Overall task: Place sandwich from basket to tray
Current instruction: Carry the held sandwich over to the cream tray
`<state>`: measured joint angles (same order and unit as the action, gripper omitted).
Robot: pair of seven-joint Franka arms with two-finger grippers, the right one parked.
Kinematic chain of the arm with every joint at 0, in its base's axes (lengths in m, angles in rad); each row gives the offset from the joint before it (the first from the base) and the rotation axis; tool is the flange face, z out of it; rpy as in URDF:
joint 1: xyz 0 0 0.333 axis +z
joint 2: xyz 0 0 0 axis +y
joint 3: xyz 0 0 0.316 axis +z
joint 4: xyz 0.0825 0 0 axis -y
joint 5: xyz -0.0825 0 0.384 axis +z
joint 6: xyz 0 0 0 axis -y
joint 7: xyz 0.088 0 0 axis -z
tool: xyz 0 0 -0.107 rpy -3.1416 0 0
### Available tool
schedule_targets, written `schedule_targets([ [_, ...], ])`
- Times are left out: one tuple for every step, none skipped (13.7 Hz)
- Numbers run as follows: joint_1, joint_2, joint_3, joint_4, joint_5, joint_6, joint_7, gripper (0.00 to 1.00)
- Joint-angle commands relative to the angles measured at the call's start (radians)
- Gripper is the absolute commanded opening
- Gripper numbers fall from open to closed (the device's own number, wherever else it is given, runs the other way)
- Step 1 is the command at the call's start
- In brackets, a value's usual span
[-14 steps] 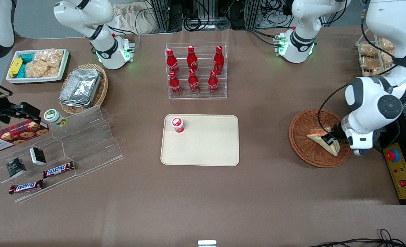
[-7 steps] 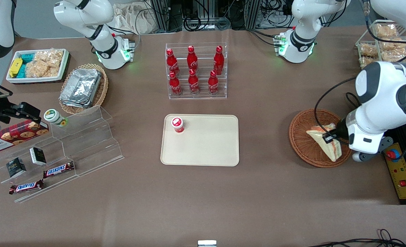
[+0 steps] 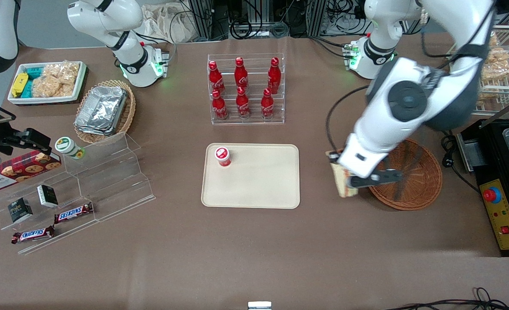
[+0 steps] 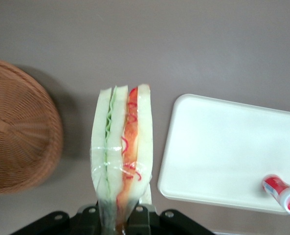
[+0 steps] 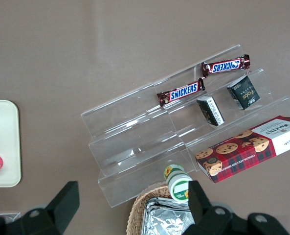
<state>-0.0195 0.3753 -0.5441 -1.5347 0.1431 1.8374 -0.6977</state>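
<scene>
The sandwich [image 3: 341, 184], a wrapped wedge with green and red-orange layers on its cut edge [image 4: 122, 147], hangs in the air, and my left gripper [image 3: 344, 174] is shut on its narrow end [image 4: 118, 221]. It is above the bare table between the reddish-brown wicker basket [image 3: 417, 185] and the beige tray [image 3: 258, 183], just outside the basket's rim. In the left wrist view the basket [image 4: 22, 142] holds nothing and the tray [image 4: 223, 147] lies close beside the sandwich. The arm's wrist hides part of the basket in the front view.
A small red-capped bottle [image 3: 223, 156] stands on the tray's corner toward the parked arm. A clear rack of red cola bottles [image 3: 245, 90] stands farther from the front camera than the tray. A yellow box with a red stop button [image 3: 501, 211] lies at the working arm's end.
The gripper lifted the sandwich out of the basket and carried it sideways toward the tray. The basket is now empty.
</scene>
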Motion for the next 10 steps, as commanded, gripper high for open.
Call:
schedule_targets([
  [-0.083,0.12,0.006,0.071,0.027,0.037,-0.042,0.0],
  [-0.111,0.157,0.007,0.071,0.033,0.071,-0.046,0.0],
  [-0.132,0.19,0.009,0.068,0.042,0.101,-0.065,0.0],
  [-0.151,0.223,0.009,0.068,0.068,0.129,-0.071,0.0],
  [-0.158,0.259,0.009,0.065,0.101,0.155,-0.071,0.0],
  [-0.164,0.296,0.009,0.064,0.13,0.175,-0.071,0.0],
  [-0.189,0.33,0.009,0.064,0.159,0.186,-0.072,0.0],
  [-0.21,0.353,0.012,0.064,0.177,0.194,-0.074,0.0],
  [-0.217,0.373,0.015,0.064,0.19,0.204,-0.074,0.0],
  [-0.218,0.387,0.015,0.064,0.193,0.213,-0.074,0.0],
])
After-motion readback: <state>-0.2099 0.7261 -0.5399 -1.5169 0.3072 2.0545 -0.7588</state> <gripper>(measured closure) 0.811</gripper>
